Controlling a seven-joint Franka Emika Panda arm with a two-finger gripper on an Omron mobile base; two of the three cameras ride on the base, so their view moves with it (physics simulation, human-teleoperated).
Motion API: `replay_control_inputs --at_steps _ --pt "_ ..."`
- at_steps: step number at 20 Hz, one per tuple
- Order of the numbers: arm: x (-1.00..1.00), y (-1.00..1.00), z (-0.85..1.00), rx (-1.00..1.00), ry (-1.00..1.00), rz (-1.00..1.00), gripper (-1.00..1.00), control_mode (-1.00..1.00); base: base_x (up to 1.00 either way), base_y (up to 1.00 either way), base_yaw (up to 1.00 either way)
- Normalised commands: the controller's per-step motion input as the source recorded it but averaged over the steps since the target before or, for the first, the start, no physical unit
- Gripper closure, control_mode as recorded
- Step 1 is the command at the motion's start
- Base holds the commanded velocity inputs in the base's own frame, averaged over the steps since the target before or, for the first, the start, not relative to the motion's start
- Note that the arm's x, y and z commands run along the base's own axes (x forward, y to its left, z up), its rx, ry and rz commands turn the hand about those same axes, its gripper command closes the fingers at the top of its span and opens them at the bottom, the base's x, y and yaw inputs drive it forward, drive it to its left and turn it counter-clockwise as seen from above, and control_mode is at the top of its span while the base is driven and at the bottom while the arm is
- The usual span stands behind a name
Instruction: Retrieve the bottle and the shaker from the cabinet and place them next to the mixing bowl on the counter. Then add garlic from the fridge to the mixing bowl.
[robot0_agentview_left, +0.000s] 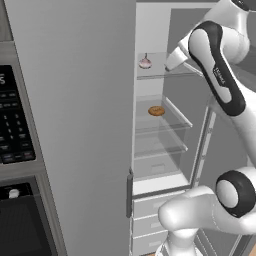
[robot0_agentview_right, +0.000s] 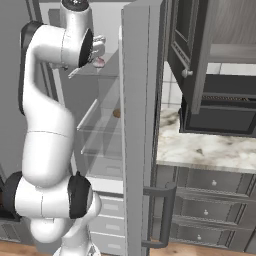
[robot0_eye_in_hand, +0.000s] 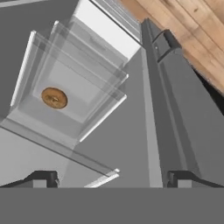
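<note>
The garlic (robot0_agentview_left: 145, 62) is a pale pinkish bulb on the top glass shelf of the open fridge (robot0_agentview_left: 165, 30); it peeks out below my hand as a pink spot (robot0_agentview_right: 100, 62). My gripper (robot0_agentview_left: 173, 60) (robot0_agentview_right: 96, 49) is in front of the fridge at top-shelf height, just right of the garlic and apart from it. In the hand view its dark fingertips (robot0_eye_in_hand: 43, 178) stand wide apart with nothing between them, so the gripper (robot0_eye_in_hand: 111, 179) is open. The bottle, the shaker and the mixing bowl are out of view.
A brown round pastry (robot0_agentview_left: 156, 110) (robot0_eye_in_hand: 54, 97) lies on a lower glass shelf. The open fridge door (robot0_agentview_right: 140, 125) with its handle (robot0_agentview_right: 167, 215) stands right of my arm. Beyond it are a marble counter (robot0_agentview_right: 210, 147) and an open dark cabinet (robot0_agentview_right: 197, 55). An oven panel (robot0_agentview_left: 15, 125) is at left.
</note>
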Motion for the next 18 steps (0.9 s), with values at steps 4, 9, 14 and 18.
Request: replay_control_inputs --at_steps 4,9,14,18 --pt "0.82 0.01 -0.64 0.0 0.12 0.0 -1.0 -1.0 0.0 0.0 0.0" --pt "0.82 0.0 -0.24 0.0 0.02 0.0 -1.0 -1.0 0.0 0.0 0.0" --pt "0.9 0.0 -0.07 0.01 0.02 0.0 -1.0 -1.0 0.0 0.0 0.0" --pt "0.72 0.0 -0.02 0.01 0.0 0.0 -1.0 -1.0 0.0 0.0 0.0"
